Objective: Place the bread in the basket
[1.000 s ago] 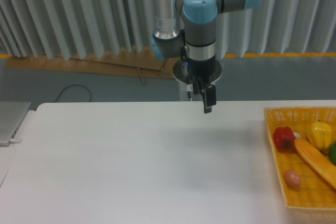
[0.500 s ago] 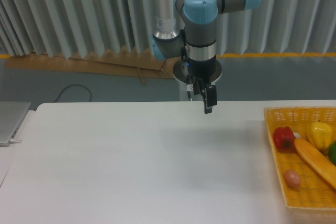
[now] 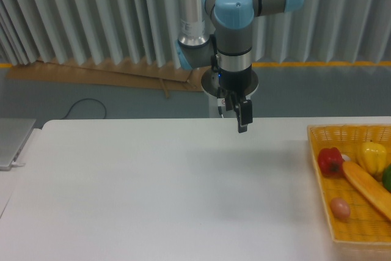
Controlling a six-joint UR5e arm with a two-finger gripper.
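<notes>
The bread [image 3: 367, 188], a long orange-yellow loaf, lies slantwise inside the yellow woven basket [image 3: 319, 169] at the table's right edge. My gripper [image 3: 241, 128] hangs over the far middle of the table, well to the left of the basket and apart from it. It is seen side-on, so its fingers overlap and the gap between them does not show. Nothing visible is held in it.
In the basket with the bread are a red pepper [image 3: 330, 161], a yellow pepper [image 3: 372, 157], a bit of green at the right edge [image 3: 387, 178] and a small pinkish egg [image 3: 340, 208]. A grey flat object [image 3: 13, 140] lies at the table's left edge.
</notes>
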